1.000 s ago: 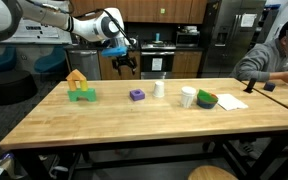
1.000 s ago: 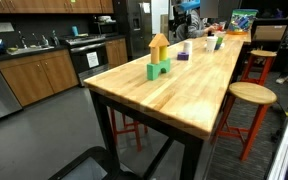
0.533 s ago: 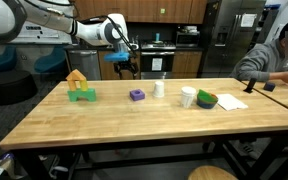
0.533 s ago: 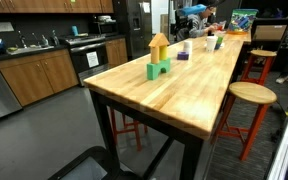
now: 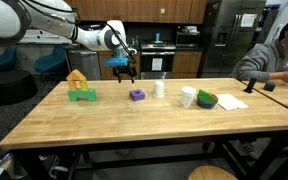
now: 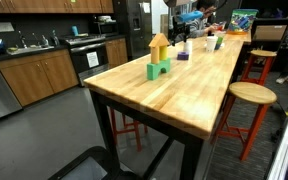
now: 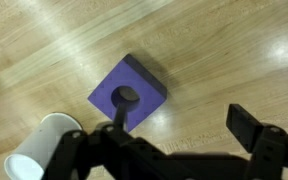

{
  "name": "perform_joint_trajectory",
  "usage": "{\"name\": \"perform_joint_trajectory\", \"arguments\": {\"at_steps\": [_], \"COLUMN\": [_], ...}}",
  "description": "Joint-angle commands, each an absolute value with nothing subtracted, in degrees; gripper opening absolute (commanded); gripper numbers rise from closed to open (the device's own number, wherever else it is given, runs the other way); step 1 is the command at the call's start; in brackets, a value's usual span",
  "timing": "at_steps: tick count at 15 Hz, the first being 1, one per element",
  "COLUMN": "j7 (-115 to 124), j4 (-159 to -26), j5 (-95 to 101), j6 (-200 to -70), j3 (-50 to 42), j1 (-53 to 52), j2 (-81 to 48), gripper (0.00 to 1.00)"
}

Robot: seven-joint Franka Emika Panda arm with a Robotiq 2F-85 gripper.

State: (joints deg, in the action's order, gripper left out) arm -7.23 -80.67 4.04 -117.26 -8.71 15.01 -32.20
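Gripper (image 7: 184, 115), jaws apart, which I hold above purple block (image 7: 134, 85) on table (image 7: 44, 40); block square, corners toward 12 and 6 o'clock, no long axis; white cup (image 7: 42, 150) at 8 o'clock.

- We count one purple block (image 7: 128, 93).
- We count two white cups (image 5: 159, 88), the second (image 5: 188, 97) wider than the first.
- We see one green bowl (image 5: 206, 100).
- We find one stack of toy blocks (image 5: 80, 86).
- We count two wooden tables (image 5: 134, 125).
- We see two round stools (image 6: 248, 95) in an exterior view.
- We see two people (image 5: 274, 55).
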Motion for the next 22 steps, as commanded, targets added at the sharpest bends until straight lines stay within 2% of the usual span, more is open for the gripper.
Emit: {"name": "perform_joint_trajectory", "arguments": {"at_steps": [1,6,22], "j7": [-8.7,-16.8,-32.1], "j4": [-82.1,-84.4,-88.9], "j5": [3.6,5.5,8.5], "j6": [-118.8,-123.2,-125.8], "j3": [-8.1,-7.8,-7.3], "j1": [15.3,15.8,17.1], "j2": [-31.5,-30.6,-29.9], "gripper": [1.00,1.00,1.00]}}
